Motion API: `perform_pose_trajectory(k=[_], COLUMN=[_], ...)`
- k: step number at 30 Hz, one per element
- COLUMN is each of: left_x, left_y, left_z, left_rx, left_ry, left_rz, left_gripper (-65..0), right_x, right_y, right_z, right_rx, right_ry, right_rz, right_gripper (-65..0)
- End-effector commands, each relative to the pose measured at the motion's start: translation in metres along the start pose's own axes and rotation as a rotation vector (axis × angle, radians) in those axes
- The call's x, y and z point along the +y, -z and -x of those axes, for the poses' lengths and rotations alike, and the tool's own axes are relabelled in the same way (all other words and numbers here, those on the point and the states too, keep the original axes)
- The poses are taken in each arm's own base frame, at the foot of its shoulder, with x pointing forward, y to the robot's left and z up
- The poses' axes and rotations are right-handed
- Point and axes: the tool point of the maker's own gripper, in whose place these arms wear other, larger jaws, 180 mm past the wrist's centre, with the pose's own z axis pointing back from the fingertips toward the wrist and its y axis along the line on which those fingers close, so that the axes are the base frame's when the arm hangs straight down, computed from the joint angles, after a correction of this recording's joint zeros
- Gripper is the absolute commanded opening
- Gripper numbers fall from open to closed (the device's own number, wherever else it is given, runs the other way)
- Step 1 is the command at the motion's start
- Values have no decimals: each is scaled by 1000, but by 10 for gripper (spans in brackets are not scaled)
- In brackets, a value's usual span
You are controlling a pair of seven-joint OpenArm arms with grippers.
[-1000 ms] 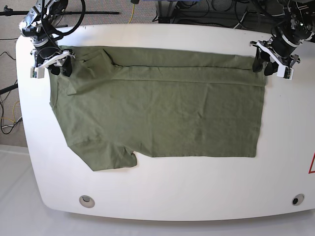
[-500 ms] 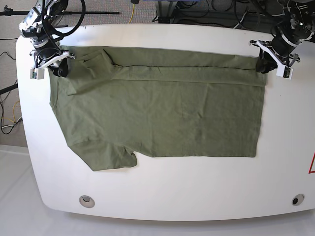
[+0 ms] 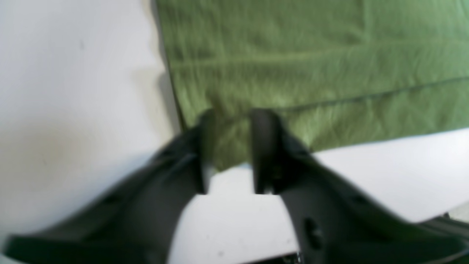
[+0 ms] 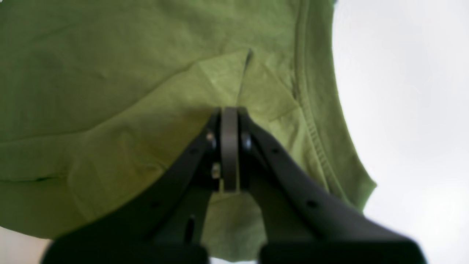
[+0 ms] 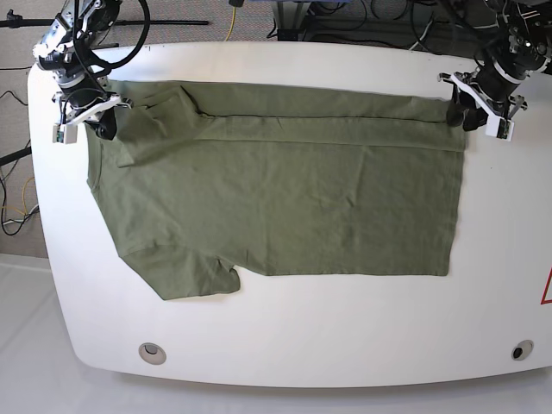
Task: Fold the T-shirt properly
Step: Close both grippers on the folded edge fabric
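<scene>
Both grippers at the far edge of the T-shirt, set for the next fold

Nearest the bench's (image 5: 285, 345) front rim lies bare white surface; beyond it the olive T-shirt (image 5: 285, 198) is spread flat, one sleeve pointing toward the front, its far strip already doubled over along the back. At the collar-end far corner the right gripper (image 4: 229, 121) has its jaws pressed together, hovering above the folded cloth, likely to lift that edge. At the hem-end corner the left gripper (image 3: 229, 126) stands partly open, jaws hovering well above the cloth corner, so that side looks not yet secured.
</scene>
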Motion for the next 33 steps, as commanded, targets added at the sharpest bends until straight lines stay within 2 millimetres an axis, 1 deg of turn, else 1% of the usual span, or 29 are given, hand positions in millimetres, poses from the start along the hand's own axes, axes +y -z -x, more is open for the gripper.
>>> perform_pose_trajectory(k=[1,8,10,18,20,22,24,26,28,33], left_x=[-3,-5,-6,-7,-8,-9,-10,-11,-14,-22], left_y=[-6,-9,-9,-10,-9,-9,-8,-6,-3,3], left_z=[-12,-13,-11,-9,-7,-6,-4,1,3,2], left_rx=[-45,-52,-56,-53,-41,-39,-28,-8,8,9], left_ry=[12,10,2,-1,4,4,4,0,-6,-26], left_rz=[10,14,17,20,20,24,29,33,39,52], left_gripper=[-394,-388,-372,-351,-378,-429,-500,-586,-650,-650], right_x=[-4,-7,-10,-14,-12,-12,-13,-13,-12,-9], right_y=[-5,-4,0,2,4,4,3,3,3,3], right_z=[-11,-7,-4,0,7,8,8,7,6,3], right_rx=[-38,-29,-30,-23,1,4,4,3,0,-4], right_ry=[-16,-1,15,29,30,30,28,26,23,15], right_rz=[3,5,3,5,-2,-1,1,1,1,-1], right_gripper=[-650,-650,-650,-650,-650,-650,-650,-650,-650,-650])
